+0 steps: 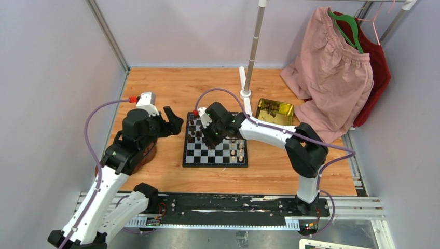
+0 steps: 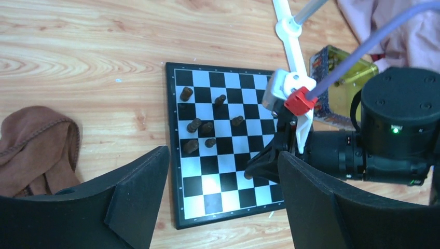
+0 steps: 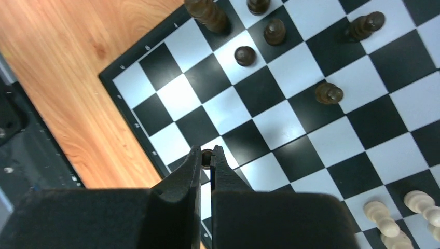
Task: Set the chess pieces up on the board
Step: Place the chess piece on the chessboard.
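From above, the board [image 1: 207, 155] lies in the middle of the wooden table [image 1: 155, 88]. The dark pieces [image 1: 196, 134] stand near its 10 o'clock corner, and the cream pieces [image 1: 240, 151] stand along its 3 o'clock edge. The left gripper [image 1: 174, 122] hangs just beside the board at 9 o'clock. The right gripper [image 1: 214, 137] is over the upper half of the board. A gold tray [image 1: 275, 110] sits at 2 o'clock from the board.

In the left wrist view, the two fingers [image 2: 140, 197] stand far apart and nothing is between them. The board lies beyond them, toward 12 o'clock. A brown cloth [image 2: 36, 150] rests on the table at 9 o'clock.

In the right wrist view, the jaws are almost closed and pinch a small dark piece [image 3: 206, 154] at their tips, near the 7 o'clock corner of the board. Other dark pieces stand at 12 o'clock, and cream ones at 4 o'clock.
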### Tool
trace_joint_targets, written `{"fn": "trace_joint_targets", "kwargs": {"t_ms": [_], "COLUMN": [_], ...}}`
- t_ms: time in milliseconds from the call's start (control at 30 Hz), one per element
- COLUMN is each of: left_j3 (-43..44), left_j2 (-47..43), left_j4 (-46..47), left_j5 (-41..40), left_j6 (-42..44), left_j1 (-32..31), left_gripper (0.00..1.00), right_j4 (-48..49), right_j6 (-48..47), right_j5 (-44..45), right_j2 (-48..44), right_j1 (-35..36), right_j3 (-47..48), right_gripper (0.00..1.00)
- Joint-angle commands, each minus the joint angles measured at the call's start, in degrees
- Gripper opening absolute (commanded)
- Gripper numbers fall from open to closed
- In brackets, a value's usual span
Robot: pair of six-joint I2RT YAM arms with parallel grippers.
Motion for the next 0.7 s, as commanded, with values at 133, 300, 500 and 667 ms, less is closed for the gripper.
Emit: {"fn": "trace_joint_targets", "kwargs": {"t_ms": [133,300,500,667], "left_j3": [-2.53,-3.43,-3.73,-3.63], "left_j2": [-6.44,-8.11,-9.09,-9.30], "left_j4": [-1.85,-2.61,-3.38,-3.49], "left_j5": [-7.02,-7.92,-8.55,-8.85], "left_j6": [-5.77,-7.11,-7.61,-7.88], "left_j1": [0.33,0.33,0.33,0.29], "left_gripper": [0.80,0.80,0.79,0.79], "right_j4": [18.26,23.79,25.50,26.50], "right_j6": [-3.28,-5.27,-6.19,-6.68], "right_j5": [9.36,10.79,11.80,11.94], "right_j2": [-5.18,-4.31,-2.47,-0.98], "right_j1": [3.02,4.03,5.34,6.09], "right_j3": [-8.15,-10.04,-9.76,-9.28], "right_gripper": [0.00,0.00,0.00,0.00]}}
